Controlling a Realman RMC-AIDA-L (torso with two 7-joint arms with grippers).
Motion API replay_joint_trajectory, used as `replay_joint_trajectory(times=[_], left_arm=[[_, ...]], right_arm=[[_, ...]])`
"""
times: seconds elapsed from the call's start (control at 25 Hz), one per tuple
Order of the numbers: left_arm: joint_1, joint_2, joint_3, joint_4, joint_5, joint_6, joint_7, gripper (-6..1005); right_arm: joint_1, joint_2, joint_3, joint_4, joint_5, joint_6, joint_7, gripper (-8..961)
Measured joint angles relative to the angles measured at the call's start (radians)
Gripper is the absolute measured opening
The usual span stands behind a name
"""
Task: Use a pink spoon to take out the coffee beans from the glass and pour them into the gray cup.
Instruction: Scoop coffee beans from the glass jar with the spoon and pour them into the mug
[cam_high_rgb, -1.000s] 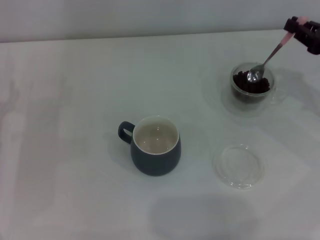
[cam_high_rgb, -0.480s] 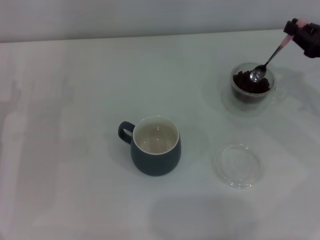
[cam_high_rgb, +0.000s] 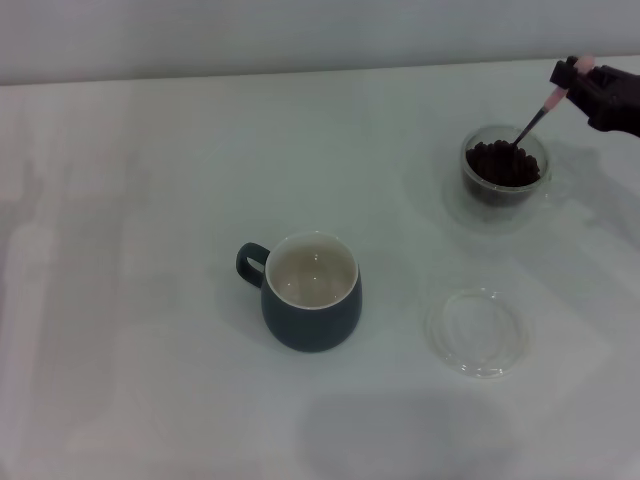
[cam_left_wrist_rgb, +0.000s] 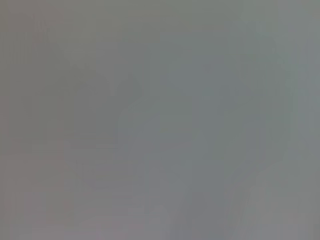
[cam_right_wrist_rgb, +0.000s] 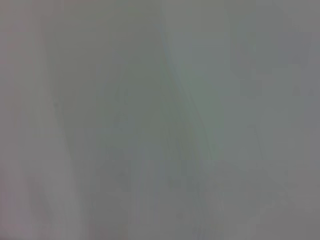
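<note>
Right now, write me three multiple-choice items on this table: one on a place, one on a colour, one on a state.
1. Where is the pink spoon's bowl?
A. in the gray cup
B. down among the coffee beans in the glass
C. flat on the table

2. What colour is the gray cup inside?
A. cream-white
B. red
C. black

3. What does the gray cup hold?
A. a heap of beans
B. water
C. nothing visible

Answers:
1 B: the spoon slants from the right gripper down into the coffee beans in the glass.
2 A: its inside shows pale against the dark blue-gray outside.
3 C: its bottom is bare, and the clear dish beside it is empty too.
</note>
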Motion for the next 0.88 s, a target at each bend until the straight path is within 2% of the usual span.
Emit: replay_joint_trajectory(times=[0.2, 0.52, 0.88], left_arm=[[0.001, 0.000, 0.000, 0.005, 0.000, 0.003, 0.000, 805], [0.003, 0.002, -0.001, 0.009, 0.000, 0.004, 0.000, 804], [0.003, 0.003, -0.003, 0.011, -0.003, 0.005, 0.000, 805]], right_arm=[[-0.001, 0.011, 0.001, 0.006, 0.000, 0.021, 0.039, 152], [-0.010, 0.014, 0.011, 0.003, 0.006, 0.089, 0.177, 152], [-0.036, 0.020, 0.051, -0.005, 0.006, 0.079, 0.249, 152]])
